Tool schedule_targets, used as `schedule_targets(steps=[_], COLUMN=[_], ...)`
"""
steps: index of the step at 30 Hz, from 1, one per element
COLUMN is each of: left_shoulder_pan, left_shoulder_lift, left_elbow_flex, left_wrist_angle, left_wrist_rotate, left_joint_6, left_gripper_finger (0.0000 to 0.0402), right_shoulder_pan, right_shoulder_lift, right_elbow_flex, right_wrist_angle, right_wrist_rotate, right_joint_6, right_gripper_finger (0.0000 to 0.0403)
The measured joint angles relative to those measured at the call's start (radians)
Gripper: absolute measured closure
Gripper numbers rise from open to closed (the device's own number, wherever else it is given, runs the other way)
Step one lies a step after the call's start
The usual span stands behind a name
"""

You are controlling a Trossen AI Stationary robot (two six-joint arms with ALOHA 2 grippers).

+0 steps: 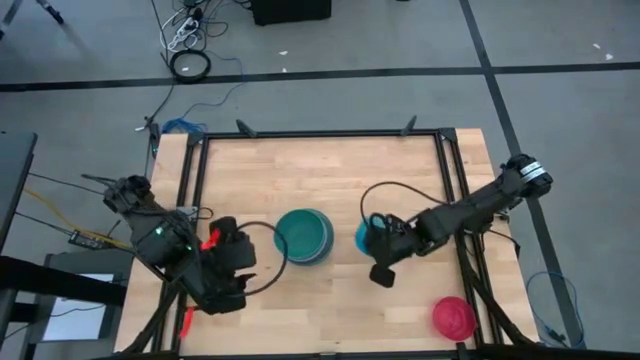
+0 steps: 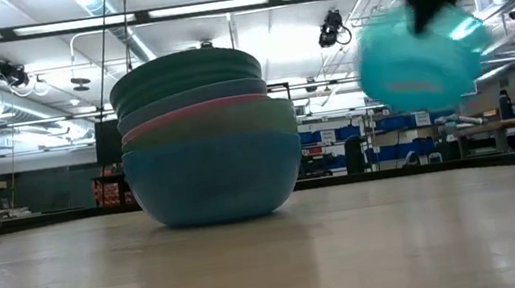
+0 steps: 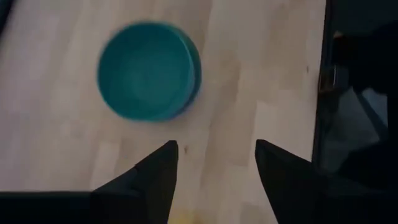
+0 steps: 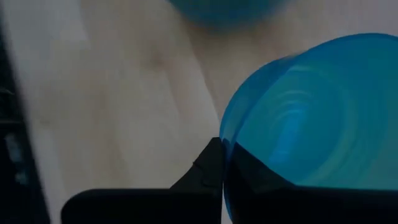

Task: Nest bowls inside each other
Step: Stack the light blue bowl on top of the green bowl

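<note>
A stack of nested bowls rests by its base on the middle of the table, a teal bowl on top and a blue one lowest. It also shows in the left wrist view as the stack. Just right of it a bright blue bowl hangs tilted above the table, with my right gripper shut on it. A red bowl sits near the table's near right corner. My left gripper stands open left of the stack, with nothing between its fingers. My right gripper pinches the bright blue bowl's rim, one finger outside the wall and one inside it, showing dark through the plastic. The fingers come slanting down from the table's right side. The bowl is lifted clear of the table and tilted.
Black frame rails run along the table's far, left and right edges. Bare wood lies between the stack and the near edge. The room beyond the table shows benches and shelves.
</note>
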Motion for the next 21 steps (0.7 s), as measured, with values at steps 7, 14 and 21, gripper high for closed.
schedule_targets(steps=[7, 14, 21], left_shoulder_pan=[-0.055, -0.135, -0.227], left_shoulder_lift=[-0.002, -0.089, -0.154], left_elbow_flex=[-0.168, -0.363, -0.472], left_wrist_angle=[0.0, -0.001, -0.001], left_wrist_rotate=[0.136, 0.168, 0.173], left_joint_6=[-0.072, -0.276, -0.47], left_gripper_finger=[0.019, 0.0191, 0.0191], right_shoulder_pan=[-0.087, -0.135, -0.157], right_shoulder_lift=[0.004, 0.177, 0.42], right_elbow_flex=[0.138, 0.336, 0.678], right_wrist_angle=[0.062, 0.092, -0.024], right_wrist_rotate=[0.0, -0.106, -0.147], right_joint_6=[-0.221, -0.404, -0.59], right_gripper_finger=[0.0403, 0.0403, 0.0403])
